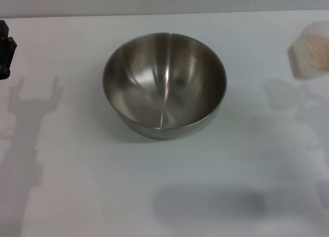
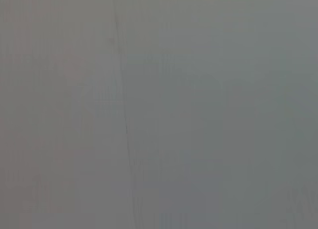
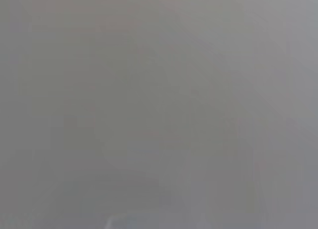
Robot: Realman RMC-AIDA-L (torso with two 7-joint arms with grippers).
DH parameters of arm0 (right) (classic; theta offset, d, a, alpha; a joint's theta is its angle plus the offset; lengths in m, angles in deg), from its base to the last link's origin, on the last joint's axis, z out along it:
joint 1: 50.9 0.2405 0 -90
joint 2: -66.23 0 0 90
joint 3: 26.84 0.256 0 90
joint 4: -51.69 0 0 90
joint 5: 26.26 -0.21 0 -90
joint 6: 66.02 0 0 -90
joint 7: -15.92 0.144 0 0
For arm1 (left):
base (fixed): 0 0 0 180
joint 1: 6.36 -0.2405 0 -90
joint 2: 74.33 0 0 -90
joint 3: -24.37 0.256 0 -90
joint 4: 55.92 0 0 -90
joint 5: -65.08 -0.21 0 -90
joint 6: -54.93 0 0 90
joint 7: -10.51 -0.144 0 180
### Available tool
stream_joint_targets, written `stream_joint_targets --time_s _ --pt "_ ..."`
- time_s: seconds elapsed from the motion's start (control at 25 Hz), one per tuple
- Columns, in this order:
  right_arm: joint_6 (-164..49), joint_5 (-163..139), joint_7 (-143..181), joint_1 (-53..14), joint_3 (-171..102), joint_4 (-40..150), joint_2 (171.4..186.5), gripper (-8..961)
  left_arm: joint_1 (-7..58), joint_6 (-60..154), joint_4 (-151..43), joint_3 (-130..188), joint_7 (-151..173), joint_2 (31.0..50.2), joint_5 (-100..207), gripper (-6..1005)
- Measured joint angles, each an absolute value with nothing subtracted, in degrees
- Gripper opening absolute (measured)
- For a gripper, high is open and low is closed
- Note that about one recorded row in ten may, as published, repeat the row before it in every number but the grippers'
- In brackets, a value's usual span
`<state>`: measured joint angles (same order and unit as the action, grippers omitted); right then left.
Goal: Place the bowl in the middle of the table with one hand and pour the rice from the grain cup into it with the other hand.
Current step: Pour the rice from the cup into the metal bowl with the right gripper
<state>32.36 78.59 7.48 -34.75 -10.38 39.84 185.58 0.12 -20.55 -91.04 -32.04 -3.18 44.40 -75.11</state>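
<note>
The steel bowl stands upright on the white table, about in the middle of the head view, and its inside is bare. The clear grain cup with pale rice in it shows at the right edge, cut off by the frame. Its shadow lies apart from it on the table, nearer to me. A dark part of my left gripper shows at the far left edge, well away from the bowl. My right gripper is out of view. Both wrist views show only a plain grey surface.
Shadows of both arms fall on the table left and right of the bowl. A wide soft shadow lies near the front edge. The table's far edge runs along the top of the head view.
</note>
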Motion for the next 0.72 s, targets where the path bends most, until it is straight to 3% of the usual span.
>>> stream_joint_targets --time_s 0.4,0.72 --pt "27.1 78.6 -19.1 -22.7 -10.2 38.5 185.6 0 -0.1 -20.4 -88.5 -31.3 -0.8 44.5 -75.0 834" --pt "21.5 79.9 -50.0 -19.1 -10.7 32.8 185.51 1 0.1 -20.3 -87.2 -30.6 -0.8 44.5 -75.0 834"
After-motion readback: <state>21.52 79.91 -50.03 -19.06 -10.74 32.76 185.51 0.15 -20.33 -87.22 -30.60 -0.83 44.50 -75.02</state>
